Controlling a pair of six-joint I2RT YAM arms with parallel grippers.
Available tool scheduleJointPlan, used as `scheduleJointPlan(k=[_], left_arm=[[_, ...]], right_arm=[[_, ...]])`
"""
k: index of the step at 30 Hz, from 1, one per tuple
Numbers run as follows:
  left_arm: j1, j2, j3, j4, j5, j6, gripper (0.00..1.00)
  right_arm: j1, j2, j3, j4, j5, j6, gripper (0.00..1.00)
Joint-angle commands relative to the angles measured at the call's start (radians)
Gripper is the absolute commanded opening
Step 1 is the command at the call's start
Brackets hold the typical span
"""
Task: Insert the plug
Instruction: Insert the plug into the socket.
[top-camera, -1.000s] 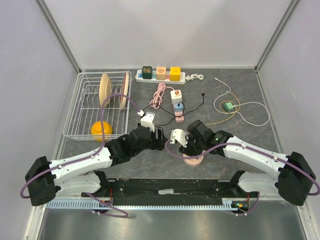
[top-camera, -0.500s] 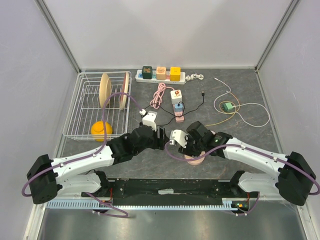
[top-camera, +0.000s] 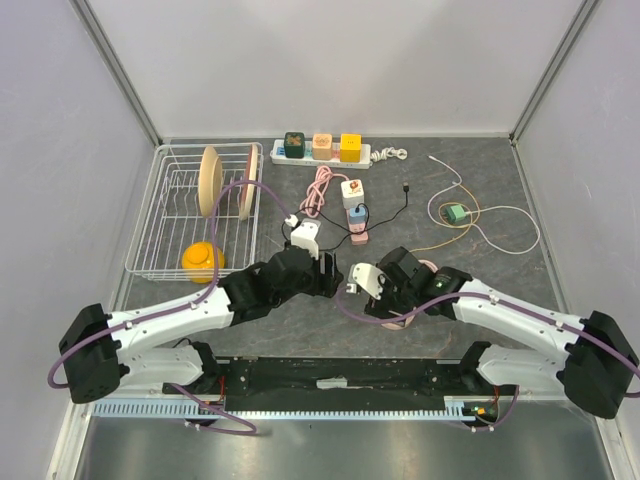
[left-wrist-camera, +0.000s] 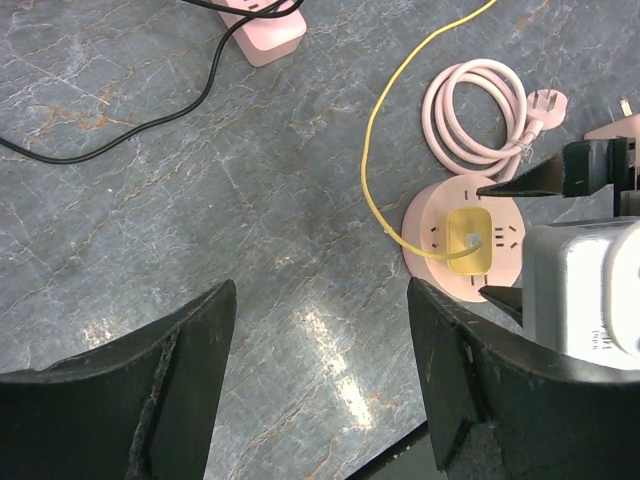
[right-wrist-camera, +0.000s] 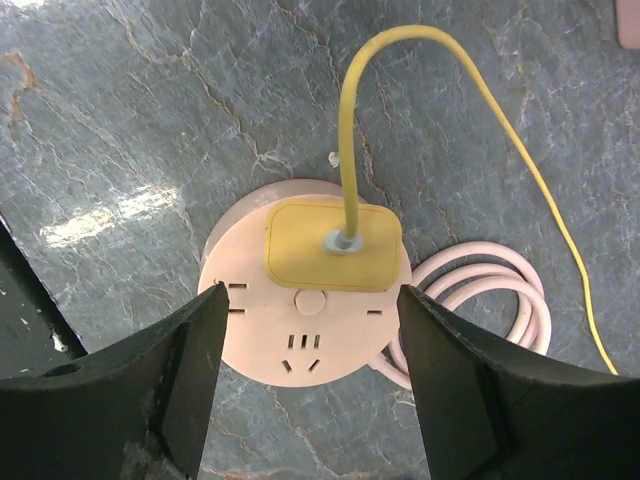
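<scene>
The yellow plug (right-wrist-camera: 333, 245) sits flush in the round pink socket (right-wrist-camera: 250, 335), so insertion looks done; the right gripper (right-wrist-camera: 310, 310) hangs above it, fingers wide and touching nothing, probably to clear it, while the left gripper (left-wrist-camera: 315, 330) waits alongside, equally wide and empty

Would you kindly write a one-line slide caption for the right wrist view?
Open right gripper above the yellow plug seated in a round pink socket hub, yellow cord arcing away.

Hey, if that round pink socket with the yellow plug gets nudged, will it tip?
Probably not: the round pink socket sits low and flat. It would more likely slide on the smooth table. The thin yellow cable looks floppy, so it should add little drag.
</scene>
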Motion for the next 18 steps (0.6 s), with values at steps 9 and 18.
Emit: scheduleJointPlan(k=[9, 18], left_arm=[[-0.042, 0.03, 0.049, 0.027, 0.082, 0.043, 0.76], [-0.145, 0.137, 0.147, 0.007, 0.05, 0.034, 0.76]], right_arm=[[-0.004, -0.171, 0.068, 0.009, -0.04, 0.078, 0.87], [-0.128, -0.299, 0.145, 0.015, 0.04, 0.362, 0.98]])
